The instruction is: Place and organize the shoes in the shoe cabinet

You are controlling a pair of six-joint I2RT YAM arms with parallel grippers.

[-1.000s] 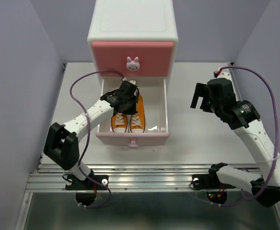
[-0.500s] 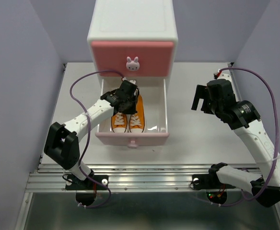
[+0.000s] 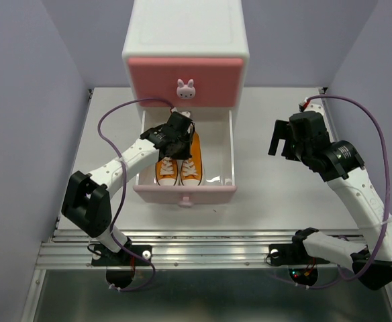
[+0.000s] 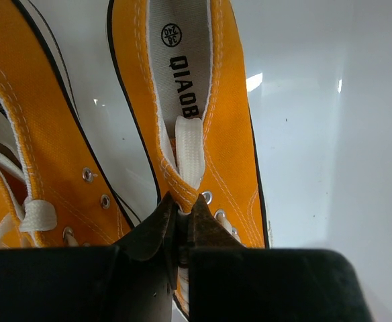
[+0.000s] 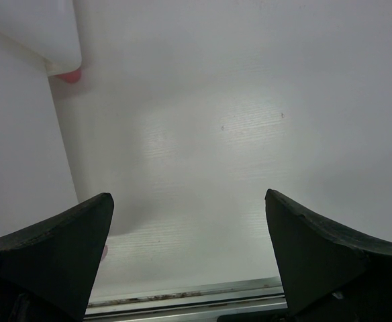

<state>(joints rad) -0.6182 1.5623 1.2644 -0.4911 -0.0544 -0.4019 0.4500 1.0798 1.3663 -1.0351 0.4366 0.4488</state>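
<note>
The shoe cabinet (image 3: 186,40) stands at the back, its top pink drawer shut and its bottom drawer (image 3: 231,151) pulled out. Two orange shoes (image 3: 167,171) (image 3: 192,169) lie side by side in the open drawer, toes towards me. My left gripper (image 3: 182,137) reaches into the drawer. In the left wrist view it (image 4: 181,211) is shut on the tongue and laces of the right orange shoe (image 4: 229,134), with the other orange shoe (image 4: 41,147) beside it. My right gripper (image 3: 281,137) hangs open and empty over the table (image 5: 189,201). The white shoes are out of view.
The right wrist view shows bare white table, the cabinet's lower corner (image 5: 35,33) with a pink foot (image 5: 68,75) at upper left, and the metal rail (image 5: 182,302) at the table's near edge. Purple walls close in on both sides.
</note>
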